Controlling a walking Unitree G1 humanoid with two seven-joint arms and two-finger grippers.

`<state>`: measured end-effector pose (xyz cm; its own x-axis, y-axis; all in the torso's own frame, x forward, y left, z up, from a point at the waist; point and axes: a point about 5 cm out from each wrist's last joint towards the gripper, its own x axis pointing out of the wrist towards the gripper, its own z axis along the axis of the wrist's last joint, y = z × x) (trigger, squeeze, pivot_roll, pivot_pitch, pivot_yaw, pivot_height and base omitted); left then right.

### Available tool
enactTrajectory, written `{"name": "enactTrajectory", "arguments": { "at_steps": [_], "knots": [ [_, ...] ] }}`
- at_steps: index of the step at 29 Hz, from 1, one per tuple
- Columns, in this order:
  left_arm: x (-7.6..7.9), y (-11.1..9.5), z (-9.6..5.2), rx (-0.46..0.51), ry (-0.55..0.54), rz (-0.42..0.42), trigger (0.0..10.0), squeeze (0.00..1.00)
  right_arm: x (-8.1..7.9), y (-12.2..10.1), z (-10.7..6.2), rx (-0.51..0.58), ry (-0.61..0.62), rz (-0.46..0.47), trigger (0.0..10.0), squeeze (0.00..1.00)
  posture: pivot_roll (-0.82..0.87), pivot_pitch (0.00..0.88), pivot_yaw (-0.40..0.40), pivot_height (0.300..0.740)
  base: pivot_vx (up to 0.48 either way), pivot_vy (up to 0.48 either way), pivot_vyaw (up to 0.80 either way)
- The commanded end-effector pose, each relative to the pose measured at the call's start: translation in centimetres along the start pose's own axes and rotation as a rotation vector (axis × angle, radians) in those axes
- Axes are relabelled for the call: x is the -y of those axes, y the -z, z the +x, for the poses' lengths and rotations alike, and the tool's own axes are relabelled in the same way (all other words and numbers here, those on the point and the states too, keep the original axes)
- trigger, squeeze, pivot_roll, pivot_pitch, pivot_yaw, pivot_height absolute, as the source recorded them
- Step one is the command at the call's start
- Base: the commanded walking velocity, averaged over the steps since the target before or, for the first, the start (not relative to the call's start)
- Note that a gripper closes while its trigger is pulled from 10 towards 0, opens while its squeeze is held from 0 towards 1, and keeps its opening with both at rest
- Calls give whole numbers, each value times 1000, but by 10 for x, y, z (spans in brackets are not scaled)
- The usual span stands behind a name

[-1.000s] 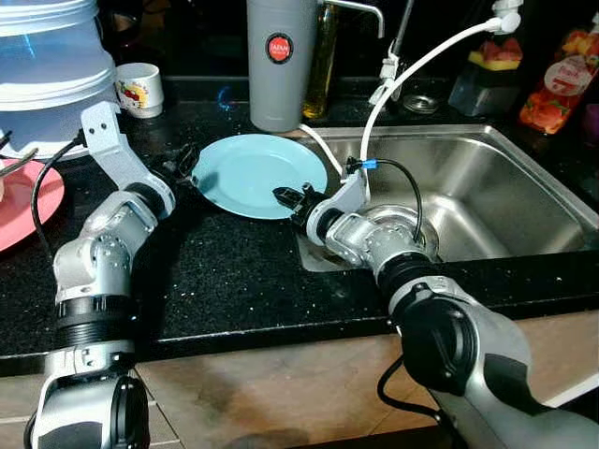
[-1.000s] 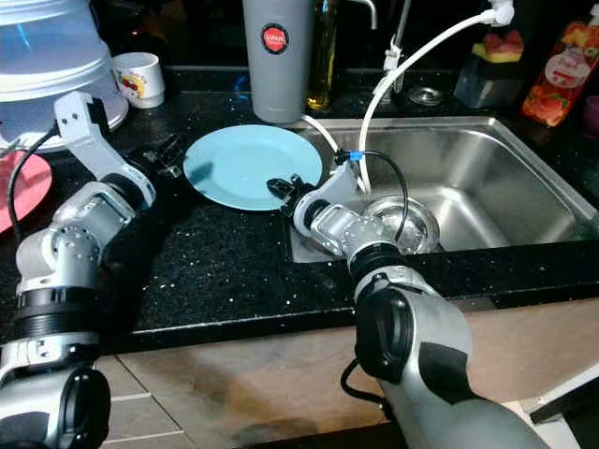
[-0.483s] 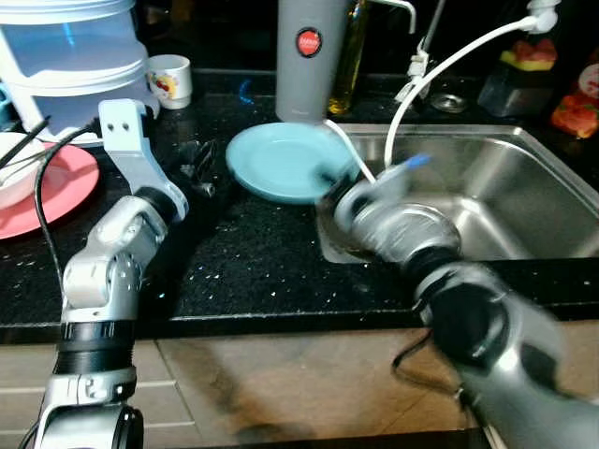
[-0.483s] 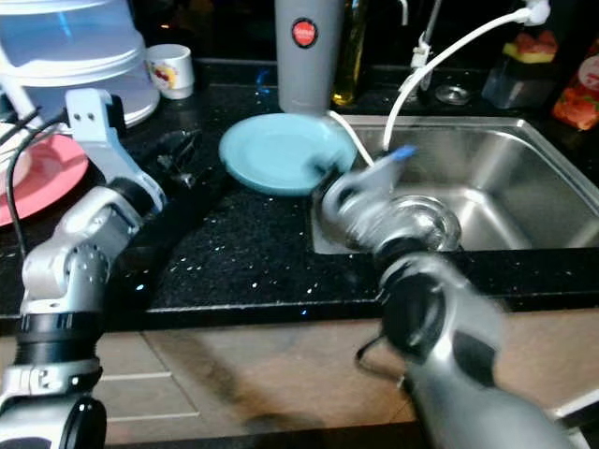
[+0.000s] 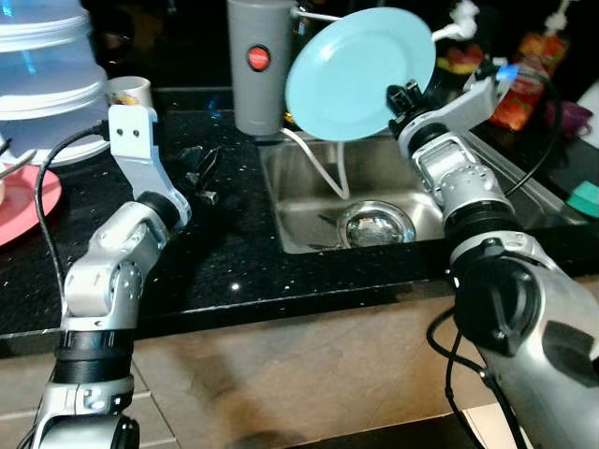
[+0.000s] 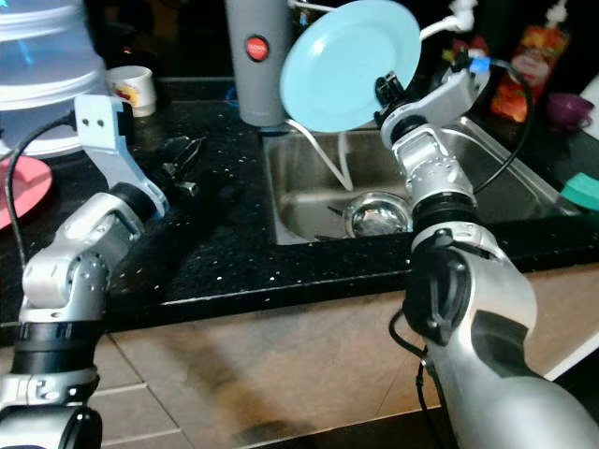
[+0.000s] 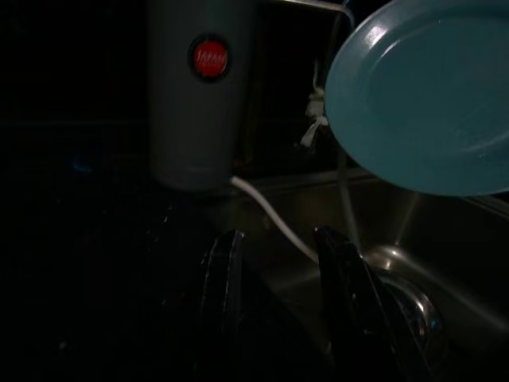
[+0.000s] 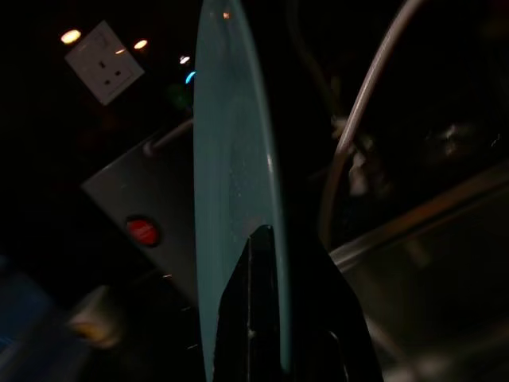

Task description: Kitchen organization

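Note:
My right gripper [image 5: 401, 96] is shut on the rim of a light blue plate [image 5: 360, 73], holding it up on edge above the steel sink [image 5: 309, 220]. The right wrist view looks along the plate's rim [image 8: 231, 159], pinched between the black fingers [image 8: 248, 318]. My left gripper [image 5: 204, 173] rests low over the black countertop [image 5: 225, 271], left of the sink, fingers apart and holding nothing. In the left wrist view its fingers [image 7: 223, 278] point toward the sink, with the plate [image 7: 421, 95] high beyond them.
A grey canister [image 5: 255, 65] with a red dot stands behind the sink, a white hose [image 5: 328, 159] drooping into the basin. A cup [image 5: 128, 91] and clear stacked container [image 5: 47, 84] sit back left, a pink plate [image 5: 28, 201] at far left. Bottles [image 5: 524, 79] stand back right.
My right gripper has lifted the blue plate off the counter and raised it on edge above the sink. The camera has shifted to the right. The left arm stays roughly in place.

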<state>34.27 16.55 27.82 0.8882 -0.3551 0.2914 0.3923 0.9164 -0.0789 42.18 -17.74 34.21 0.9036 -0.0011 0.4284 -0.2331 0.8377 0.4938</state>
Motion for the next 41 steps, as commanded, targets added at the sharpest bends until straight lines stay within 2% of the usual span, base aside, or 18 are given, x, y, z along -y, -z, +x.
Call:
{"name": "enactTrajectory", "arguments": {
  "at_steps": [1,2,3,4,5,7,10,14,19,21,27,28,31,38,41],
  "knots": [
    [-10,5,-4,-56,-79,44,10000,0,-10,-2,1,23,-47,-85,314,0,57,97,-27,740,0,0,0],
    [-13,7,-4,-72,-105,51,10000,0,-12,0,1,13,-57,-97,824,0,57,97,-27,740,0,0,0],
    [-16,8,-4,-78,-128,49,10000,0,-12,2,1,3,-58,-114,7294,0,54,94,-28,740,0,0,0],
    [-18,8,-5,-81,-145,52,10000,0,-10,5,0,-8,-48,-124,7294,0,54,94,-28,740,0,0,0],
    [-18,7,-5,-78,-148,59,10000,0,-9,6,0,-13,-42,-127,10000,0,56,94,-32,740,0,0,0],
    [-20,8,-6,-79,-167,74,10000,0,-8,9,-1,-23,-37,-144,10000,0,57,95,-33,740,0,0,0],
    [-22,9,-8,-87,-183,79,10000,0,-8,13,-3,-21,-47,-236,10000,0,55,95,-33,740,0,0,0],
    [-19,7,-10,-77,-159,106,10000,0,-9,21,-8,-16,-90,-473,10000,0,56,99,-37,740,0,0,0],
    [-15,10,-12,-98,-136,150,10000,0,-10,29,-12,-21,-119,-596,10000,0,54,103,-37,740,0,0,0],
    [-13,13,-13,-119,-130,164,10000,0,-13,38,-15,-50,-178,-740,10000,0,52,107,-39,740,0,0,0],
    [-5,17,-17,-143,-66,235,10000,0,-7,62,-25,-168,-269,-993,10000,0,55,107,-45,740,0,0,0],
    [-5,17,-17,-143,-66,235,10000,0,-7,62,-25,-168,-269,-993,10000,0,55,107,-45,740,0,0,0],
    [1,20,-18,-162,-27,252,10000,0,1,72,-29,-256,-271,-1032,10000,0,56,107,-44,740,0,0,0],
    [2,22,-19,-181,-18,283,10000,0,10,80,-33,-348,-254,-1058,10000,0,55,104,-43,740,0,0,0],
    [1,22,-20,-193,-18,296,10000,0,17,86,-36,-419,-220,-1057,10000,0,56,104,-42,740,0,0,0]
  ]
}}
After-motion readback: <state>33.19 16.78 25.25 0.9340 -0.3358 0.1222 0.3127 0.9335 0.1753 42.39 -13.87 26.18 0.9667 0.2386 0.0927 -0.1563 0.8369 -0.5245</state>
